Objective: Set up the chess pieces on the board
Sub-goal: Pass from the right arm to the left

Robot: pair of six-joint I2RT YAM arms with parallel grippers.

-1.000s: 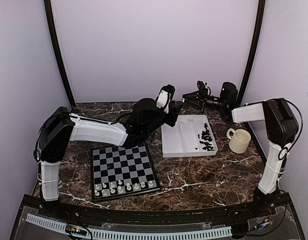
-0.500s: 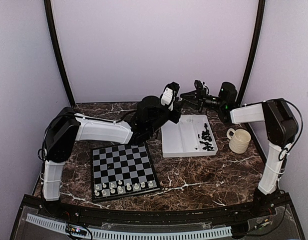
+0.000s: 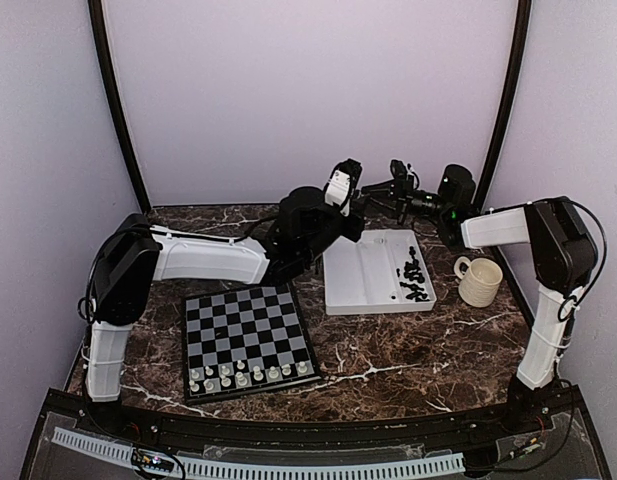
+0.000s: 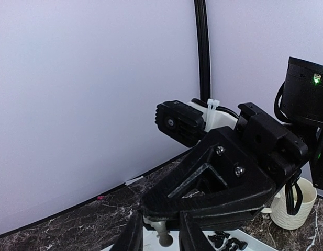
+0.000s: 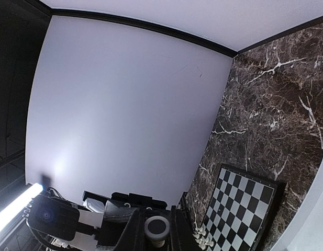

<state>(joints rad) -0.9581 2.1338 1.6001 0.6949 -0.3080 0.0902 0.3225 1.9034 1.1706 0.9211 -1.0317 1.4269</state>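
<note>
My right gripper (image 5: 157, 236) is shut on a white chess piece (image 5: 157, 229), whose dark round base faces its camera. It hovers above the back of the table and meets my left gripper (image 4: 161, 238) there. The same white piece (image 4: 164, 236) hangs head-down between the left fingers (image 4: 131, 236), with a small gap on each side. The board (image 3: 246, 320) lies at the front left with a row of white pieces (image 3: 250, 375) on its near edge. Several black pieces (image 3: 413, 275) lie in the white tray (image 3: 363, 270).
A cream ribbed mug (image 3: 480, 280) stands right of the tray. The left arm stretches across the back of the board towards the tray's far left corner. Purple walls and black corner posts close in the back and sides.
The left arm has moved right and up to the right gripper, and its fingers have narrowed around the white piece. The right gripper has drifted slightly left and keeps its grip.
</note>
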